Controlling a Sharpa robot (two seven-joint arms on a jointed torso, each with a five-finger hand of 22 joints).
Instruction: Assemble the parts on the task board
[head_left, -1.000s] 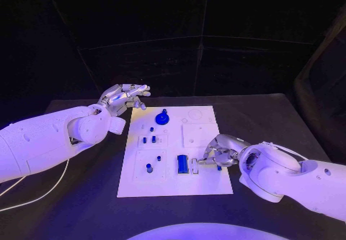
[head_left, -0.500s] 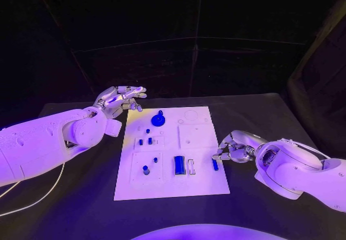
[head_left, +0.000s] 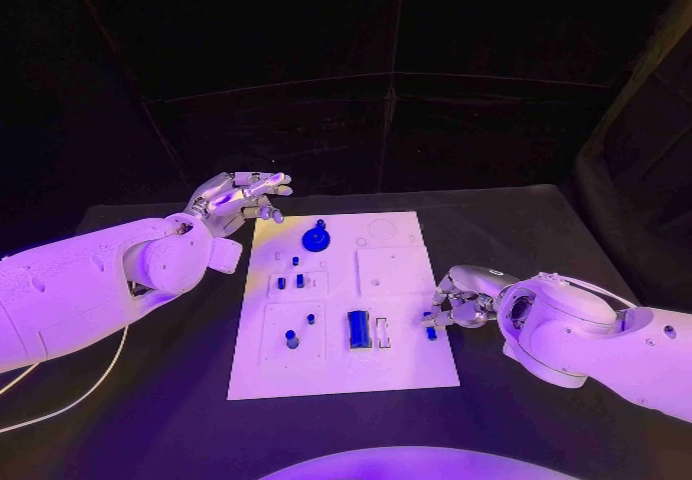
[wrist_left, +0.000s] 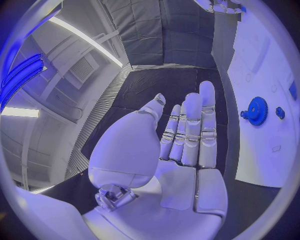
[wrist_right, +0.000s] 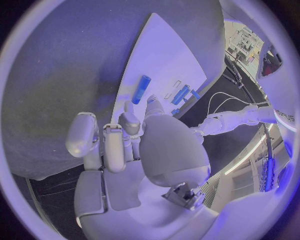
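Hovering L hand (head_left: 238, 195) flat-open off board (head_left: 404, 370); R hand (head_left: 464, 300) curled by blue part (head_left: 430, 332)

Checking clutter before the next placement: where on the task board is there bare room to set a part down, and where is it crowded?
The near strip of the task board, below the long blue part, is bare. The far right corner beside the blue gear looks bare too. The left and middle columns are crowded with small parts, and the right hand sits at the right edge.

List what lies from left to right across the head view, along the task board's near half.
Left arm → small blue peg → long blue block → pale bar → small blue part at the board's edge → right hand.
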